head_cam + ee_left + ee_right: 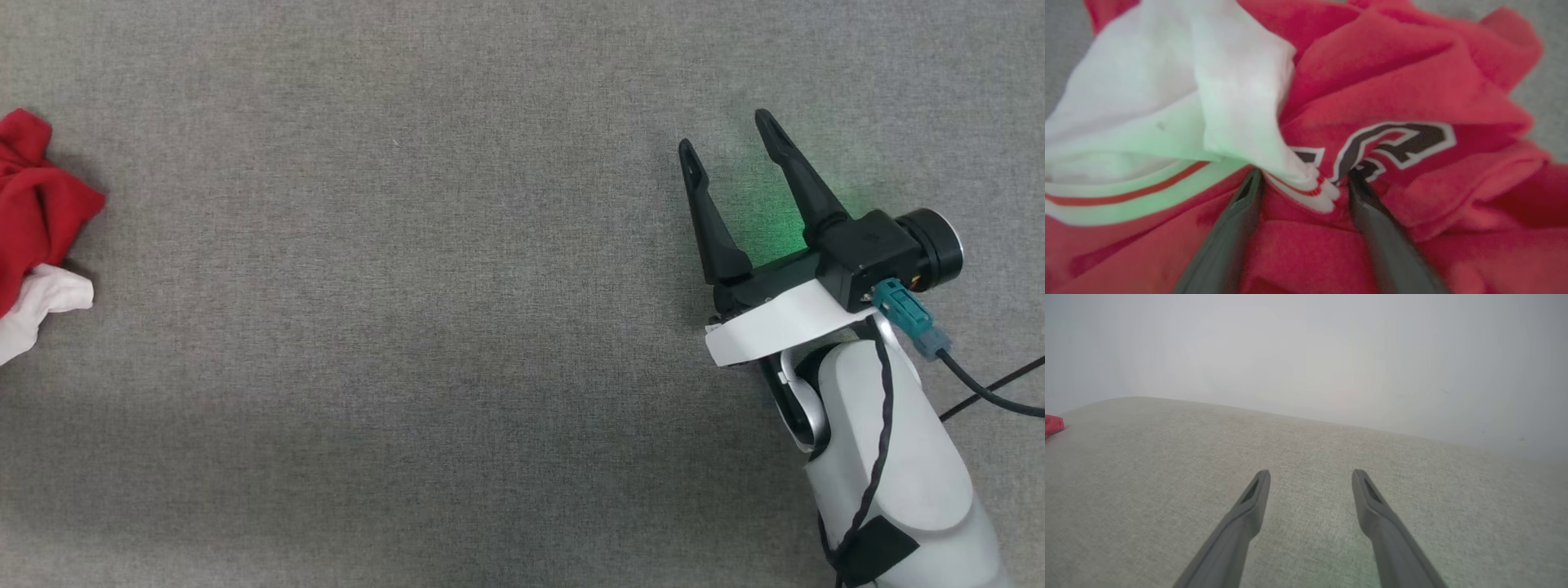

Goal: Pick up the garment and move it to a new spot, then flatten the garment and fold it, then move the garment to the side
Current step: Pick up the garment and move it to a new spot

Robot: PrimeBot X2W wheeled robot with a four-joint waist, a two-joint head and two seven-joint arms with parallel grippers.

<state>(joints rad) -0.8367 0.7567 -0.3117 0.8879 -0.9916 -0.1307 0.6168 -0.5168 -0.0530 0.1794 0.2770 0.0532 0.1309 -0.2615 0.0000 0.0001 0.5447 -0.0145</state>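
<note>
Crumpled garment (1412, 81) against spread left hand (1304, 173), right hand (725, 131) well apart

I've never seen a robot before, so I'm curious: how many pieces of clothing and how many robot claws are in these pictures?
garment, crumpled, red and white: 1
grippers, namely left gripper and right gripper: 2
Total: 3
</note>
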